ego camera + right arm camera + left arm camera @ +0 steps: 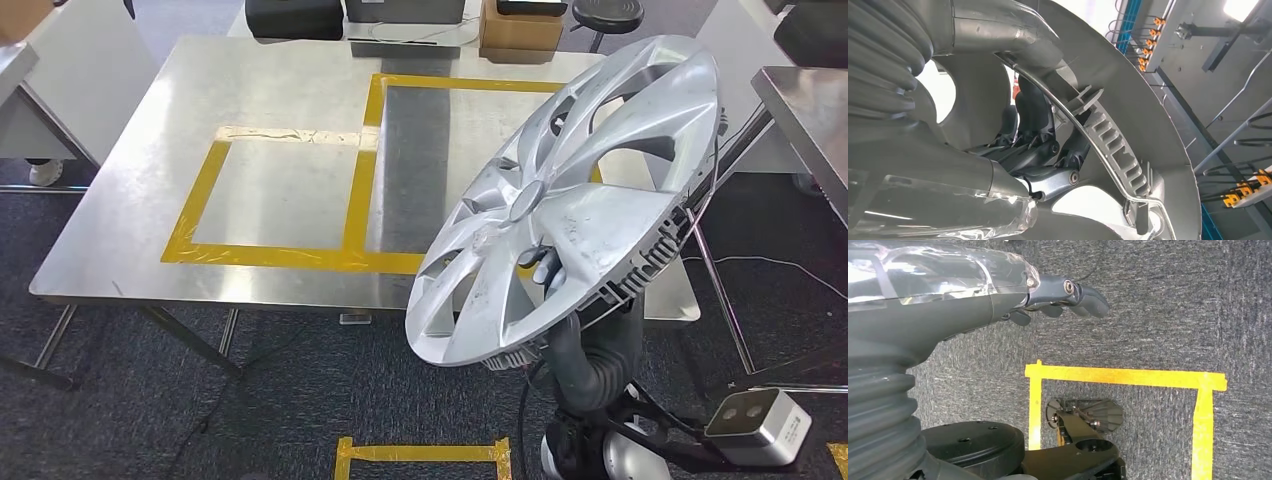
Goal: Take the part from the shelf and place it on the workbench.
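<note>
Head view: the right hand (548, 268) holds a large silver plastic wheel cover (570, 195) with curved spokes, raised and tilted in front of the robot, over the near right corner of the brushed-steel tabletop (130, 200). Dark fingers (545, 270) reach through an opening between spokes near the hub. The wheel cover is in the air and does not touch the tabletop. On the tabletop, yellow tape outlines (290, 258) mark two adjoining rectangles, both bare; the wheel cover hides part of the right-hand one.

Right wrist view: the fingers (1040, 150) curl around the ribbed inner rim and wire retaining ring of the wheel cover, pinching it from behind.

Left wrist view: the left hand (1063, 297) hangs over dark grey carpet (1168, 320) crossed by a yellow floor-tape square (1128, 376). Its fingers are loosely curled, near one another, and hold nothing.

Judgement: the carrying step is well along and the placing remains. The grip sits at one point, off the middle of a wide, light disc, so the wheel cover may swing or slip as the arm lowers. Its low edge lies close to the tabletop's near edge and may strike it. If released while tilted, it may slide, or land outside the taped outline.
</note>
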You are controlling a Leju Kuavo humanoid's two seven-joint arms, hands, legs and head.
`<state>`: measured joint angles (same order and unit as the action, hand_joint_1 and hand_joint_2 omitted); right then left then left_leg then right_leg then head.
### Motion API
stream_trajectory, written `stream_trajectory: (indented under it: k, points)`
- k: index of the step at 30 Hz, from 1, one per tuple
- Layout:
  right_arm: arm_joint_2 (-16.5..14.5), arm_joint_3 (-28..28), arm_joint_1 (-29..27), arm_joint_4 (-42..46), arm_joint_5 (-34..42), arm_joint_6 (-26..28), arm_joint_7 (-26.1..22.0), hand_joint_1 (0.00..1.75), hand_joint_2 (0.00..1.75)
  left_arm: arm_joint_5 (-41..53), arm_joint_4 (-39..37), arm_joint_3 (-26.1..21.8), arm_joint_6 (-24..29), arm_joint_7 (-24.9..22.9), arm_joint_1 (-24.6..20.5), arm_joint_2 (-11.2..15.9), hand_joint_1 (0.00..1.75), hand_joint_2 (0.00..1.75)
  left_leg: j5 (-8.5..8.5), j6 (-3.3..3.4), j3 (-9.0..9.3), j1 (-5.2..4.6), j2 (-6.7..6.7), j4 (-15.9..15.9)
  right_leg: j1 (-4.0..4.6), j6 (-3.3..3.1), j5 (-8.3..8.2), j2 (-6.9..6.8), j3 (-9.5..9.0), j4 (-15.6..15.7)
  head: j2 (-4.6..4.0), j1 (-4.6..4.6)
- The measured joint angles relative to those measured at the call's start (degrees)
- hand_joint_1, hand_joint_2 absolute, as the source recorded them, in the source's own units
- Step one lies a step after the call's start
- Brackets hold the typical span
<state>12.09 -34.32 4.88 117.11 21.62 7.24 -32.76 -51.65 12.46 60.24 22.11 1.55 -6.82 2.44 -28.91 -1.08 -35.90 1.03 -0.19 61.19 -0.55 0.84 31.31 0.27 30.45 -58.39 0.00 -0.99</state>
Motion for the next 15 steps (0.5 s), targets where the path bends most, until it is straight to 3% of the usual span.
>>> stream_trajectory:
  k: [15]
  points:
    - [0.0,0.2,0.0,0.0,-0.1,0.2,0.0,1.75,1.75,0.2,0.0,0.0,-0.3,0.0,0.0,-0.1,0.00,1.75,0.00,0.01,0.00,0.00,-0.04,0.0,-0.01,0.00,0.00,-0.01,-0.01,0.0,0.00,0.00]
